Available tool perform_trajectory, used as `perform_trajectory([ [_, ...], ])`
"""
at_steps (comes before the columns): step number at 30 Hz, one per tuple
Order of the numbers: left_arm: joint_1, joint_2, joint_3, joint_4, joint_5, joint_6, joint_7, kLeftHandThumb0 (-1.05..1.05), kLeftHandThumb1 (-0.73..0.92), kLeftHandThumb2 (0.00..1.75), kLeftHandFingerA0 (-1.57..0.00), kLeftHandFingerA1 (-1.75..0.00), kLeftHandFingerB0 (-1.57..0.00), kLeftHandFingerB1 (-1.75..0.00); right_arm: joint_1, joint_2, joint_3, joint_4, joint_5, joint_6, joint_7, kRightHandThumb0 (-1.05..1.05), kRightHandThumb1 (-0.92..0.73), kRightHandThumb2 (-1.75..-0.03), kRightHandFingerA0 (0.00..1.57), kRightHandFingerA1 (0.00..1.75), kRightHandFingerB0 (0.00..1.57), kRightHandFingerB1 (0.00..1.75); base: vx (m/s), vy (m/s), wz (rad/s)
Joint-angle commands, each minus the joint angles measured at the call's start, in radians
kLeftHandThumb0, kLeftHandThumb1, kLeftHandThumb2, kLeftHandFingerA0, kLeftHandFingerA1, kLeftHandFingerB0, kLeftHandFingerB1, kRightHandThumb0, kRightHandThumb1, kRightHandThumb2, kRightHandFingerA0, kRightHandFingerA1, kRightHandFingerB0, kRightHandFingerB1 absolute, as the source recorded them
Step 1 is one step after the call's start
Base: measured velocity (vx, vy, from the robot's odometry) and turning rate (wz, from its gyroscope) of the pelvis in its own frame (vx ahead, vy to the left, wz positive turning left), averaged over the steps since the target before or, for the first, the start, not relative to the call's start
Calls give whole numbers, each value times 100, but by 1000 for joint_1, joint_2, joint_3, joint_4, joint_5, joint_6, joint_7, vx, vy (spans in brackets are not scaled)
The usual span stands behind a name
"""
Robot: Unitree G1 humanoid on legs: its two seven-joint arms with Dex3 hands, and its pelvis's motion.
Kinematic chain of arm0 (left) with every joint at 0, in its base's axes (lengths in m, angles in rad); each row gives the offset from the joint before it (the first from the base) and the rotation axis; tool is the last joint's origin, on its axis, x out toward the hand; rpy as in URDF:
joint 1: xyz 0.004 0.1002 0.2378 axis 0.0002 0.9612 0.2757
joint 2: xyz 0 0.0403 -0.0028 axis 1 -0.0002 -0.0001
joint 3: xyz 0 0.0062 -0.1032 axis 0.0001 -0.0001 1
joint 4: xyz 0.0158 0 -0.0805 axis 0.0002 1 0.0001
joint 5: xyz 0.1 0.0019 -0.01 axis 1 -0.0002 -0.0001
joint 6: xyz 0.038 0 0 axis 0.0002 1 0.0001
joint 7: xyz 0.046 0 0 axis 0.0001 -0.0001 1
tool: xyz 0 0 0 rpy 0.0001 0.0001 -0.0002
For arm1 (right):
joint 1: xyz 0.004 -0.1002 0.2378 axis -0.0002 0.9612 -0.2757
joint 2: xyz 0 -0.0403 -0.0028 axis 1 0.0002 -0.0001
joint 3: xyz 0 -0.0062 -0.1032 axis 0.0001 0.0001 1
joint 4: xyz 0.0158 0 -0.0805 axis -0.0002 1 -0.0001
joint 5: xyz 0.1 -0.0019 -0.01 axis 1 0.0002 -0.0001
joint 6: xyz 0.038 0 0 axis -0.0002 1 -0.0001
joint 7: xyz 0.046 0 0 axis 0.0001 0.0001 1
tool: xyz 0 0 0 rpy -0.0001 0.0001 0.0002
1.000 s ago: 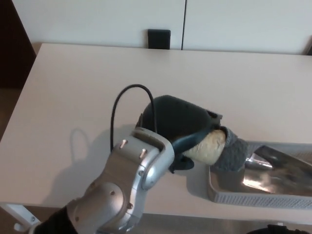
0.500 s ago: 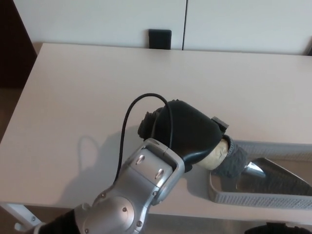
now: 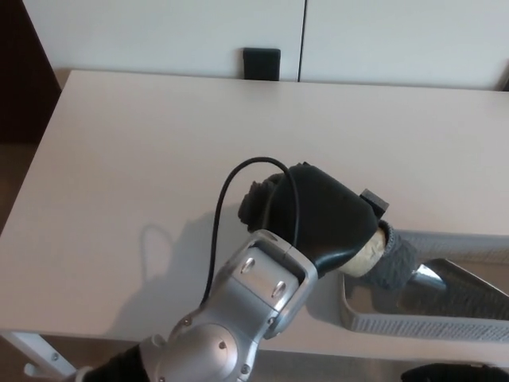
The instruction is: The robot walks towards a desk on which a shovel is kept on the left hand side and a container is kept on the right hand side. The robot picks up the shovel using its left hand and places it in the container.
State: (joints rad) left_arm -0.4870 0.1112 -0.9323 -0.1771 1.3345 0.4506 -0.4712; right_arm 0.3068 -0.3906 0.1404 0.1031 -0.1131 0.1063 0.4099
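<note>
Pale walls are running behind the beige surface (image 3: 143, 135), with a small black panel (image 3: 262, 64) sitting at the surface's far edge. Most of the top is lying bare, leaving wide room to the left and at the back; the near edge is crossing the bottom of the view. At the near right, the grey container (image 3: 413, 326) is sitting close to that edge, and its right end is running out of the view. The left hand (image 3: 322, 223) is hanging over the container's left end, closed around the shovel (image 3: 445, 290) by its pale handle. The shovel's metal scoop is lying down inside the container, partly cut off at the right. The fingers are mostly hiding under the hand's black shell, so the grip looks firm but is hard to judge. A black cable (image 3: 231, 199) is looping above the silver forearm (image 3: 238, 318).
</note>
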Motion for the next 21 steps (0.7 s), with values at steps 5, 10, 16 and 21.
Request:
perform_trajectory([
  [5, 40, -65, -26, 28, 36, -51, -28, -42, 92, 67, -88, -130, -76, -77, -2, -18, -12, -15, 19, 7, 30, -50, -57, -56, 47, 42, 39, 37, 0, 0, 0],
  [10, 39, -72, -31, 42, 27, -75, -14, -42, 90, 66, -89, -131, -77, -81, -7, -29, -8, -24, 6, 20, 34, -49, -59, -58, 46, 41, 39, 36, 0, 0, 0],
  [16, 74, -137, -17, 57, -46, -52, -61, -61, 73, 62, -62, -69, -23, -29, -13, -36, -1, -15, 2, 17, 50, -52, -45, -83, 43, 56, 29, 47, 0, 0, 0],
  [21, 59, -136, -17, 47, -21, -49, -123, -96, 57, 82, 0, -5, 0, -7, -16, -45, 4, -12, -3, 11, 57, -52, -45, -82, 42, 56, 30, 48, 0, 0, 0],
])
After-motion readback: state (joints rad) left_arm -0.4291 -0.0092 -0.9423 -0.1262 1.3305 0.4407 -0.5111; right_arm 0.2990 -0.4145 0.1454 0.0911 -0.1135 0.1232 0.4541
